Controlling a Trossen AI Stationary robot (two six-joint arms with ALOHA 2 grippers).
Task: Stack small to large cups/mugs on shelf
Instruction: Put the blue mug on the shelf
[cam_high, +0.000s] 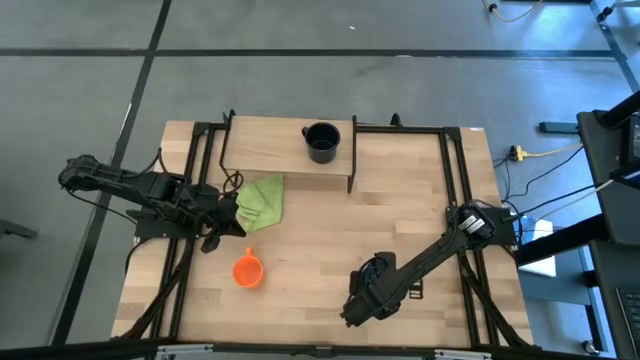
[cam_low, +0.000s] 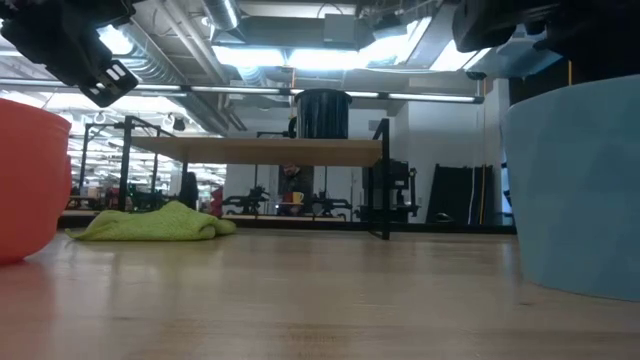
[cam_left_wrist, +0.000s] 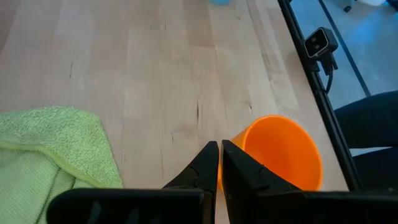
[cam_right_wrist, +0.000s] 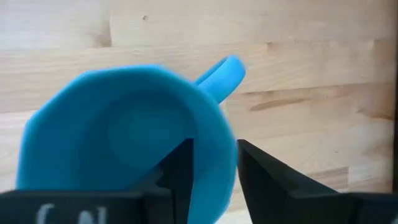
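Note:
The light blue mug (cam_right_wrist: 118, 137) stands on the tabletop near the front right; it also shows in the low view (cam_low: 580, 190). My right gripper (cam_right_wrist: 214, 177) is over it, part open around its wall. The orange mug (cam_high: 248, 271) stands on its base near the front left. My left gripper (cam_left_wrist: 219, 165) is shut and empty, just above and beside the orange mug (cam_left_wrist: 280, 152). The black mug (cam_high: 321, 142) stands on the shelf (cam_high: 270, 150) at the back. My right gripper is around the light blue mug's wall at the rim (cam_right_wrist: 217, 134), right beside the handle (cam_right_wrist: 222, 74). One finger (cam_right_wrist: 177, 171) is inside the mug and the other (cam_right_wrist: 264, 177) outside. The fingers come from above, pointing down. The mug's base is on the table (cam_low: 575, 285).
A green cloth (cam_high: 261, 202) lies crumpled on the tabletop in front of the shelf, beside my left gripper. The shelf's black legs (cam_high: 351, 180) and the black frame rails (cam_high: 462, 190) run along the table's sides. Bare wood lies between the two mugs.

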